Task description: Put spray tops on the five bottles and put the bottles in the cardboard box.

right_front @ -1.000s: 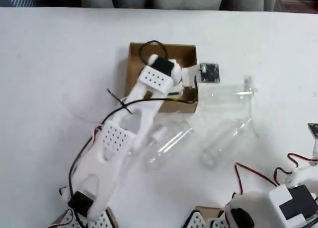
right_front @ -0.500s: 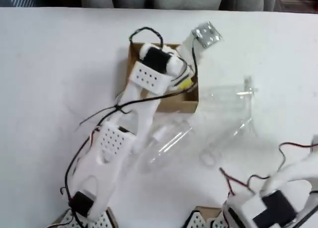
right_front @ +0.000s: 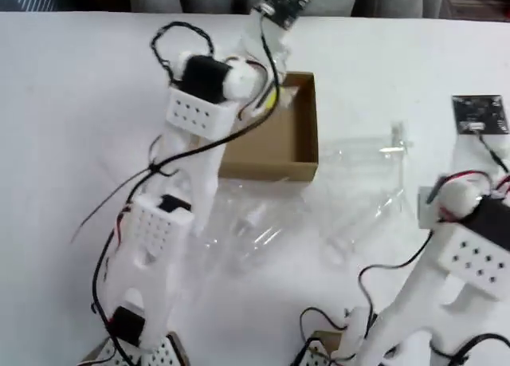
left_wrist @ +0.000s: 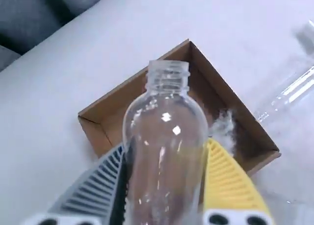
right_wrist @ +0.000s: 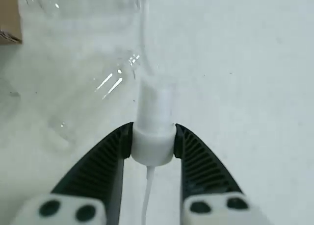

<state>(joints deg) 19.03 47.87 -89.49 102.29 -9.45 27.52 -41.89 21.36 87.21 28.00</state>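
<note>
My left gripper [left_wrist: 167, 151] is shut on a clear bottle [left_wrist: 166, 122] whose threaded neck is bare and open. It holds the bottle up in the air over the cardboard box [left_wrist: 221, 97]. In the high view that gripper [right_front: 261, 95] hangs above the far left corner of the box [right_front: 275, 147]. My right gripper [right_wrist: 153, 132] is shut on a white spray top [right_wrist: 152, 139], its thin tube trailing back between the black fingers. In the high view the right gripper [right_front: 430, 200] is raised at the right of the table.
Several clear bottles lie on the white table in front of and to the right of the box, one with a white top [right_front: 256, 218], others [right_front: 362, 210] [right_front: 366, 155] farther right. Two of them [right_wrist: 93, 87] [right_wrist: 88, 4] lie below the spray top.
The left arm has lifted out of the box and shifted a little to the left with the bottle. The right arm has risen from the table's near right corner.
</note>
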